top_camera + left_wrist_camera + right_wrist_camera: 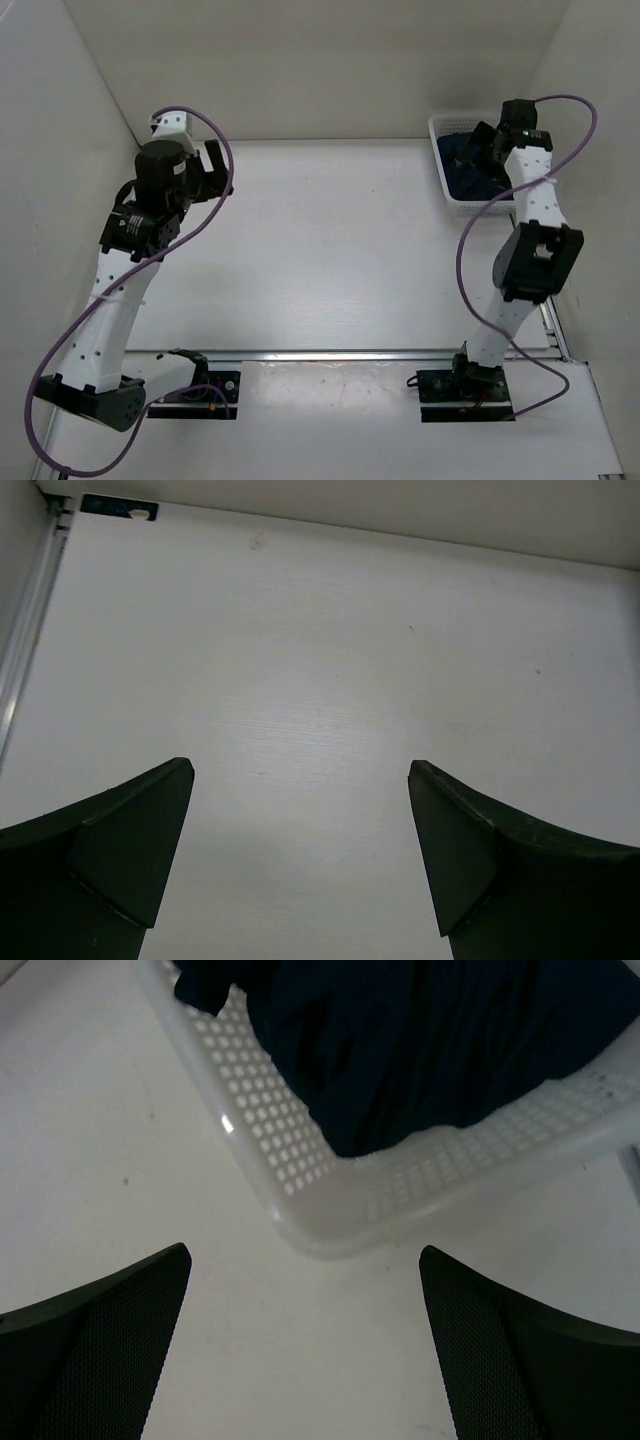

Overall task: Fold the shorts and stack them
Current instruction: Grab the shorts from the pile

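White table, navy shorts bunched in basket, left gripper, right gripper spread empty

A white table is enclosed by plain white panels: a back wall, a left wall and a right wall. A metal rail is set across the table near its front edge. The scene is evenly lit.

White plastic mesh basket at far right corner of white table, perforated walls, rounded corner, metal rail along near edge, plain white enclosure walls
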